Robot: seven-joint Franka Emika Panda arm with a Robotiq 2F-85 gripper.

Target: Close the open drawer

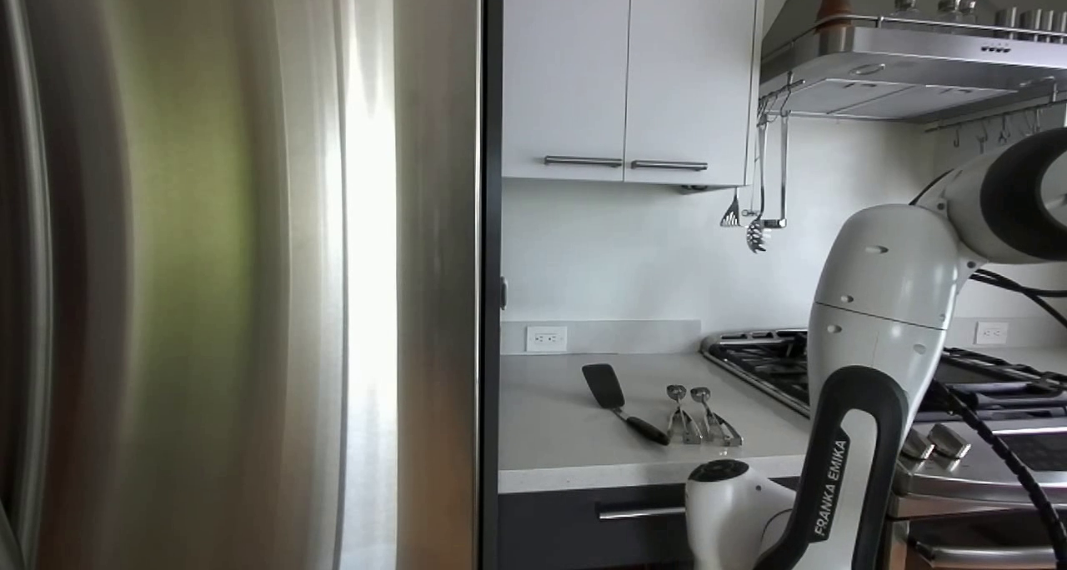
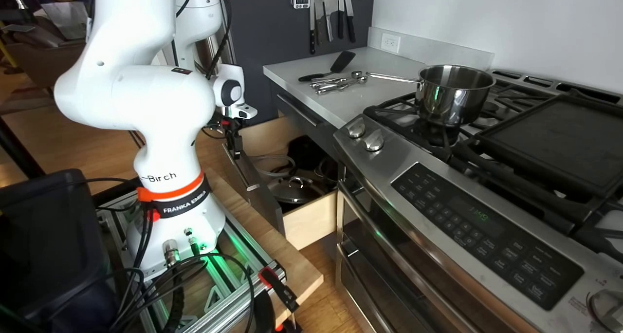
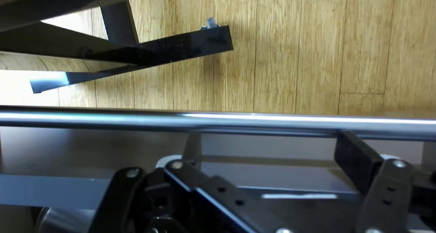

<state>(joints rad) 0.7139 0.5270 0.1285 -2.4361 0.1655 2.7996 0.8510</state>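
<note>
The open drawer (image 2: 266,199) is pulled well out below the counter in an exterior view. It has a dark-grey front, pale wooden sides and a silver bar handle (image 2: 252,187). My gripper (image 2: 237,153) points down at the drawer front. In the wrist view, my gripper (image 3: 269,137) is open, with its two fingers spread apart along the handle (image 3: 102,118). The fingertips reach the handle's near edge and overlap it in view; I cannot tell whether they touch. The drawer front (image 3: 85,149) shows beneath them. The gripper and open drawer are out of view in the exterior view with the fridge.
A lidded pan (image 2: 294,189) and other cookware lie in the drawer. A shut dark-grey drawer (image 2: 297,110) is above it. The steel oven (image 2: 389,245) stands beside it. A pot (image 2: 452,92) sits on the stove. The wooden robot base (image 2: 292,260) stands close before the drawer.
</note>
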